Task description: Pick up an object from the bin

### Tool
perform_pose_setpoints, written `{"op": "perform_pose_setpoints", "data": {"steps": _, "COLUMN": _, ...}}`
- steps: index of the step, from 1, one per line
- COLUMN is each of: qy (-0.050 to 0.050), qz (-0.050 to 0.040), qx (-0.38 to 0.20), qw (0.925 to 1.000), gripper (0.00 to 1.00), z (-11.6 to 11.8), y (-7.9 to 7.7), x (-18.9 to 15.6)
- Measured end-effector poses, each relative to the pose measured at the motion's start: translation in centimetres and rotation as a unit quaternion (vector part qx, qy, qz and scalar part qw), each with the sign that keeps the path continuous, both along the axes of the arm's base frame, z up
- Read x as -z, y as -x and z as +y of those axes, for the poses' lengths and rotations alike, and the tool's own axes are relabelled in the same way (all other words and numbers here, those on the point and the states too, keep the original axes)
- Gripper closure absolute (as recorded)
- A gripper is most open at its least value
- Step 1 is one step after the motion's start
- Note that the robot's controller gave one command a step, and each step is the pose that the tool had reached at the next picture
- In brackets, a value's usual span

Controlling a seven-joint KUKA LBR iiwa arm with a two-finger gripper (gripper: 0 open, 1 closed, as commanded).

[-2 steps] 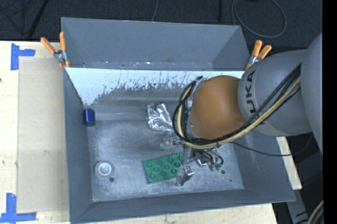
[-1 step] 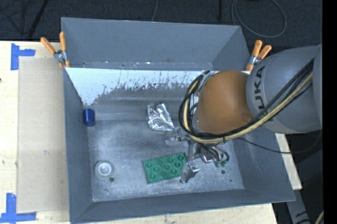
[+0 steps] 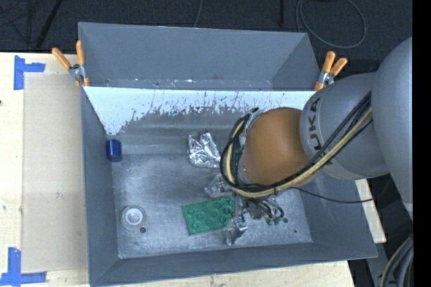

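Observation:
My gripper (image 3: 237,225) is low in the bin near its front wall, right of centre, hanging under the arm's orange cover. Its metal fingertips sit at the right edge of a flat green studded plate (image 3: 207,215) that lies on the bin floor. I cannot make out whether the fingers grip the plate or only touch it. A crumpled silver foil ball (image 3: 203,149) lies just behind, to the upper left of the gripper. A small dark green bit (image 3: 275,219) lies right of the fingers.
A blue cylinder (image 3: 113,149) stands by the left wall. A small clear round cap (image 3: 133,216) rests at the front left. The floor between them and the green plate is bare. The arm and its cables cover the bin's right side.

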State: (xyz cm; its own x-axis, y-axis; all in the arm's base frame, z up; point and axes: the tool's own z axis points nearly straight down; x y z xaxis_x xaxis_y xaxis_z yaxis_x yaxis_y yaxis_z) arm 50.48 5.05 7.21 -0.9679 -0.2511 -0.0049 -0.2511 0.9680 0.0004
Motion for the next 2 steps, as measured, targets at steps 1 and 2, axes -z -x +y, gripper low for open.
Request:
{"op": "perform_pose_setpoints", "data": {"steps": 1, "qy": 0.000, "qz": 0.0014, "qx": 0.001, "qw": 1.0000, "gripper": 0.00, "z": 0.01, "y": -0.11, "x": -0.18}}
{"op": "perform_pose_setpoints", "data": {"steps": 2, "qy": 0.000, "qz": -0.0021, "qx": 0.002, "qw": 1.0000, "gripper": 1.00, "z": 0.05, "y": -0.34, "x": -0.40}}
